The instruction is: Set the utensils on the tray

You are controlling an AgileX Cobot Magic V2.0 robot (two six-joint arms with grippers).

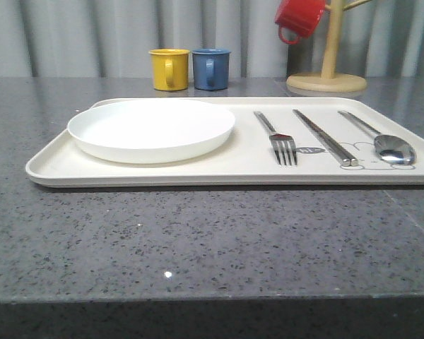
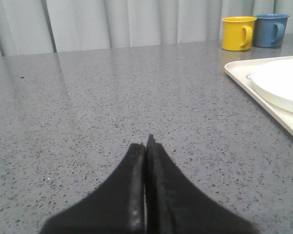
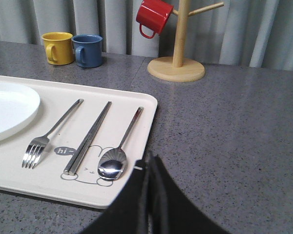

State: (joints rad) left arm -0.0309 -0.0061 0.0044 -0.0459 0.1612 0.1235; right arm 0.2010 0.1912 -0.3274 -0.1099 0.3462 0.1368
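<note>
The cream tray lies on the grey table. On it rest a round white plate at the left, then a metal fork, a pair of metal chopsticks and a metal spoon side by side. My right gripper is shut and empty, held back in front of the tray. My left gripper is shut and empty over bare table, left of the tray and the plate.
A yellow mug and a blue mug stand behind the tray. A wooden mug tree at the back right holds a red mug. Grey speckled table stretches in front of the tray.
</note>
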